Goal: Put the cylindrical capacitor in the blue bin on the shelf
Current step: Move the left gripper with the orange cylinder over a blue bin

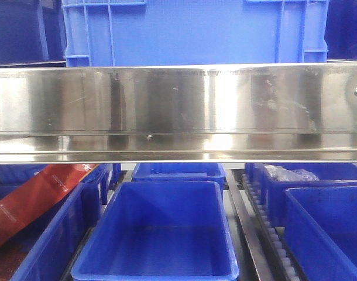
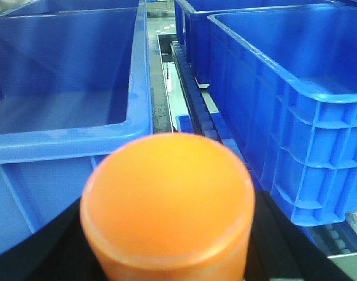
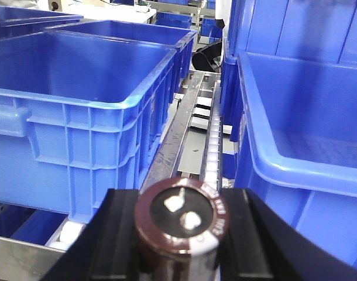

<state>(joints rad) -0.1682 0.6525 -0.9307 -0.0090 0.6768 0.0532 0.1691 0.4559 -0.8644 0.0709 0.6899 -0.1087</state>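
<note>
At far left, the robot's left gripper (image 2: 167, 249) is clamped on an orange cylinder (image 2: 167, 193). Its black fingers (image 2: 44, 254) press in from both sides, and the rounded top fills the bottom of the left wrist view. Beyond it we see a low blue bin (image 2: 67, 137) on the left, a taller blue tub (image 2: 307, 117) on the right, and a roller track (image 2: 193, 105) running between them.

From the front, a red strip (image 1: 26, 205) leans across the leftmost bins. The shelf (image 1: 178, 105) shows as a broad, reflective steel rail spanning the whole frame, with a blue crate (image 1: 190, 32) on the tier above. Under the rail sits an open centre bin (image 1: 167, 205). Farther right is another bin holding a clear plastic bag (image 1: 289, 174).

At right, the right gripper (image 3: 181, 234) has its jaws closed on the cylindrical capacitor (image 3: 181, 216), a squat brown-maroon can whose end face, with two pale terminals, is turned toward the wrist camera. We find the capacitor not in any bin. It is held above the roller rail (image 3: 212, 152), between a ribbed bin (image 3: 79, 134) on its left and a smooth-rimmed bin (image 3: 295, 170) on its right.
</note>
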